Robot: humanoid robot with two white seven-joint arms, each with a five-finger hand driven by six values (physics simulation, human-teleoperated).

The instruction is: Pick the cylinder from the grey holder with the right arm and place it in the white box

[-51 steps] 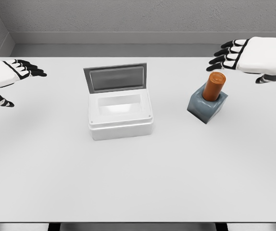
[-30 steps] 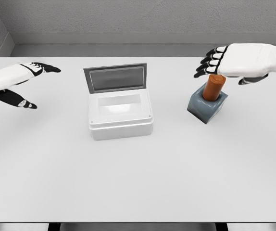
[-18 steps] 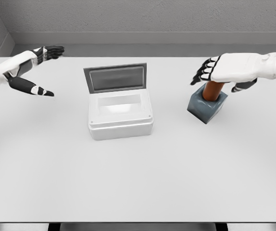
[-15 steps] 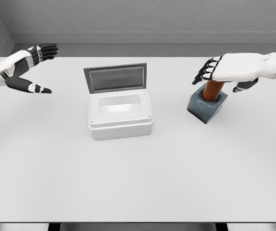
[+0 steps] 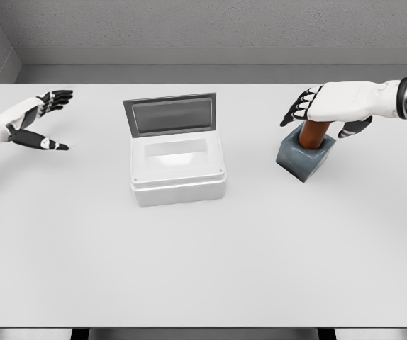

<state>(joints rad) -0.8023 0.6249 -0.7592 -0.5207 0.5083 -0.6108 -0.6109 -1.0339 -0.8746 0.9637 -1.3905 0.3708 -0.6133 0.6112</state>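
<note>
The smooth orange-brown cylinder [image 5: 315,132] stands in the blue-grey block holder [image 5: 305,156], its long axis close to upright with a slight lean toward the upper right. Only its lower shaft shows; its top is hidden under the right hand [image 5: 331,103], so whether hand and cylinder touch cannot be told. No label or writing is readable on the cylinder, the holder or the box.

The white right hand lies palm-down across the cylinder's top, its black-tipped fingers [image 5: 294,112] spread and pointing left past the cylinder, gripping nothing; the thumb hangs down on the right side of the shaft. The holder sits directly under these fingers on the pale grey tabletop [image 5: 203,262].

The white rectangular box [image 5: 177,170] with its grey-lined lid raised at the back stands well to the left of the right fingers.

The left hand [image 5: 26,120] hovers near the tabletop's left edge, fingers spread wide and empty.
</note>
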